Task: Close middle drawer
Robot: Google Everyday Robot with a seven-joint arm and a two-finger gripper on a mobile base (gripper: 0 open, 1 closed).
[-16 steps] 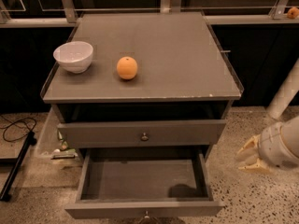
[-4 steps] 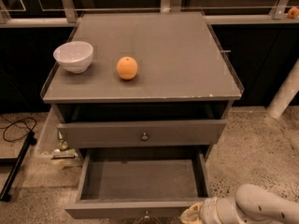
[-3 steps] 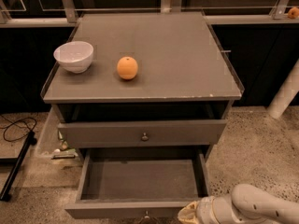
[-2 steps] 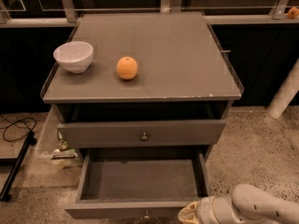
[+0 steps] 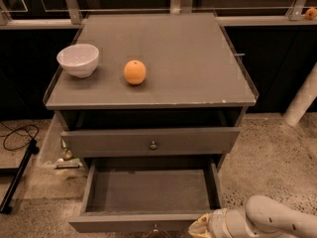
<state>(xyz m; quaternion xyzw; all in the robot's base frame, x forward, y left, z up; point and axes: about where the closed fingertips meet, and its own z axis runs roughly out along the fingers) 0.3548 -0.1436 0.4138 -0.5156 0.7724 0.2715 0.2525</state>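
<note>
The middle drawer (image 5: pixel 124 222) is the grey drawer pulled far out at the bottom of the camera view, and it is empty inside. Its small round knob (image 5: pixel 155 228) just shows at the lower frame edge. My gripper (image 5: pixel 200 227), cream-coloured at the end of a white arm (image 5: pixel 267 222), is low at the bottom right. It sits right by the right end of that drawer's front. I cannot tell whether it touches the front. The drawer below it is out of view.
The grey drawer above (image 5: pixel 148 142), with a round knob, stands slightly pulled out. A white bowl (image 5: pixel 78 59) and an orange (image 5: pixel 134 72) sit on the cabinet top (image 5: pixel 198 58). A black cable (image 5: pixel 17 135) lies on the floor at left, and a white post (image 5: pixel 302 100) stands at right.
My gripper went from beside the cabinet's right side down to the front right of the open drawer, then edged slightly left. The drawer has not visibly moved.
</note>
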